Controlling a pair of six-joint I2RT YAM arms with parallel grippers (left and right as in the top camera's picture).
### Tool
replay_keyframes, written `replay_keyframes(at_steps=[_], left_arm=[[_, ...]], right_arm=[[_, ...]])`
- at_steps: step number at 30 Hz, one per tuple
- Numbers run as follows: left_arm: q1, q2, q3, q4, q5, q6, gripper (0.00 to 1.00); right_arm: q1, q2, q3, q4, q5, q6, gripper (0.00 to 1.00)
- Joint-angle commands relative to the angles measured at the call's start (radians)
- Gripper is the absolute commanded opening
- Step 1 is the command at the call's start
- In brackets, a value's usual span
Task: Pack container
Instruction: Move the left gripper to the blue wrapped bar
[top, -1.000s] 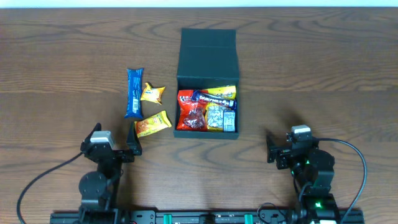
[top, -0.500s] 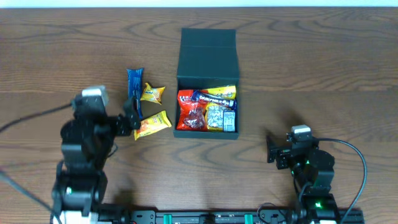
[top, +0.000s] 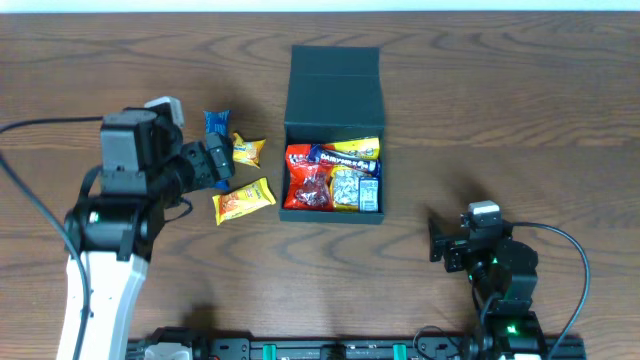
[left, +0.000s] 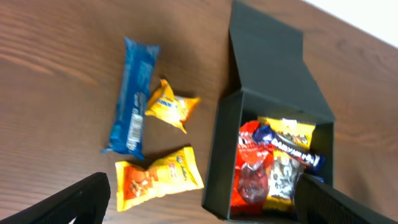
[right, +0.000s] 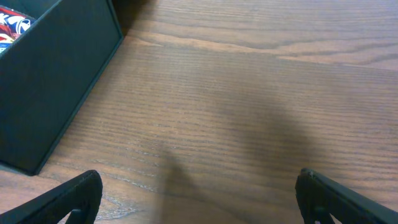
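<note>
The dark teal-black container (top: 334, 80) stands open mid-table, lid flap folded back, with several snack packets inside (top: 332, 178). It also shows in the left wrist view (left: 217, 149) and at the right wrist view's left edge (right: 56, 74). Outside it lie a blue bar (left: 132, 104), a small yellow packet (left: 170, 106) and a yellow-orange packet (left: 158, 182). My left gripper (top: 222, 163) is open and empty, raised above these loose packets. My right gripper (top: 438, 240) is open and empty, low over bare wood to the container's lower right.
The wooden table (top: 500, 120) stretches around the container. The table's far edge runs along the top (top: 320, 8). Cables trail from both arm bases at the front.
My left arm has risen from its rest at the front and swung forward and up over the loose packets. The right arm has not moved.
</note>
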Motion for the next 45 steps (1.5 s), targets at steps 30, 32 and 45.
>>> replay_keyframes(at_steps=[30,32,45], left_arm=[[0.002,0.103,0.018,-0.166,-0.375,0.069,0.95],[0.002,0.114,0.018,-0.143,-0.351,0.159,0.95],[0.003,0.328,0.018,0.055,-0.289,0.293,0.95]], right_arm=[[-0.006,-0.005,-0.004,0.000,0.003,0.005,0.99],[-0.006,-0.005,-0.004,0.000,0.003,0.005,0.99],[-0.006,-0.005,-0.004,0.000,0.003,0.005,0.99]])
